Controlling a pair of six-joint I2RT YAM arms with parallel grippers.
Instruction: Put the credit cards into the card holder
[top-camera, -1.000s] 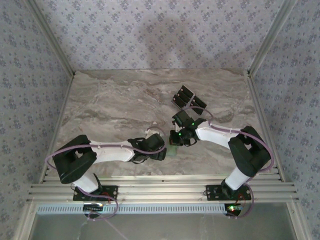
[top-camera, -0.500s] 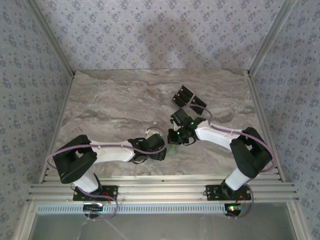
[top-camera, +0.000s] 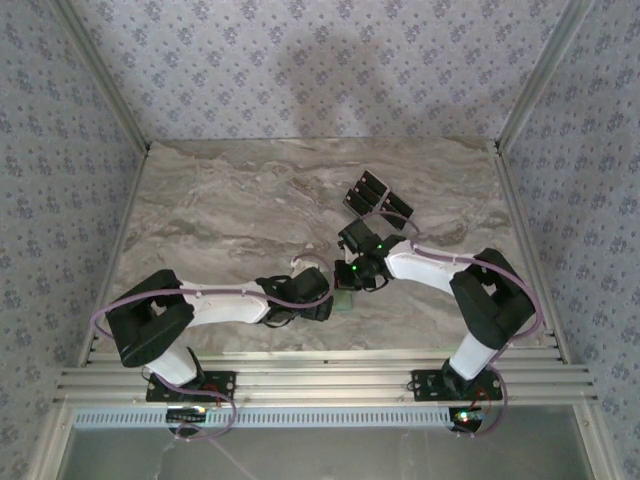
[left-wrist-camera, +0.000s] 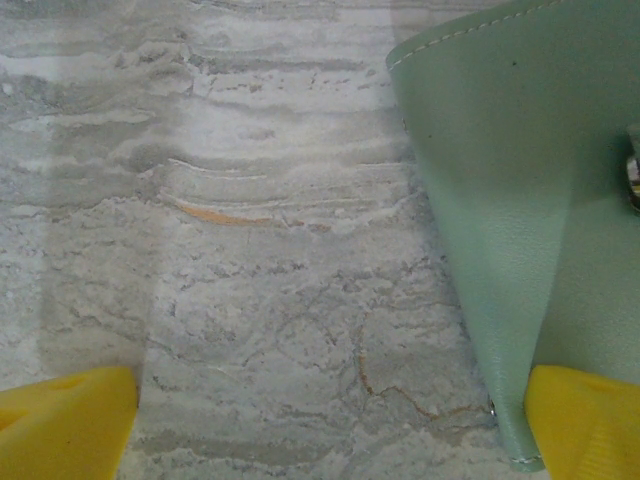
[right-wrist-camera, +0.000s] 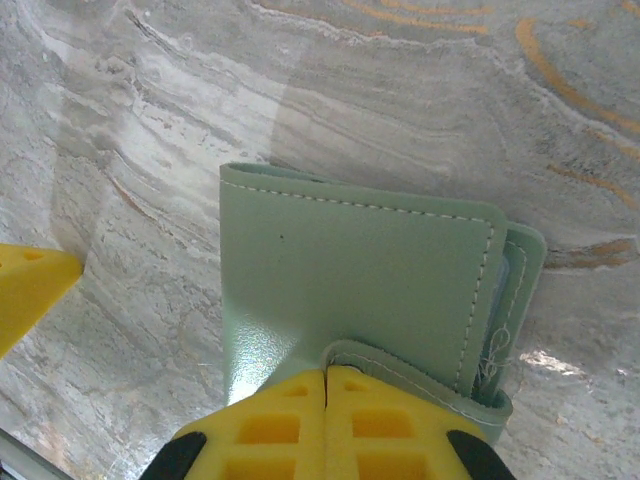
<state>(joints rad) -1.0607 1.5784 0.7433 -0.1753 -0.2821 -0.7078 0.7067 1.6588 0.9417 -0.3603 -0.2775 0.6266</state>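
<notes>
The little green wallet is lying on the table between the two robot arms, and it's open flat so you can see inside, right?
Not quite. The card holder does lie on the table between the arms, but it is folded shut, not open flat. The right wrist view shows its green cover closed over the panel beneath, only a sliver of inside showing at the edge.

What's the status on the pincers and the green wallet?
Left pincer open beside the pale green leather bifold card holder. Right pincer over its strap, grip unclear. Glossy black credit cards beyond, untouched.
</notes>
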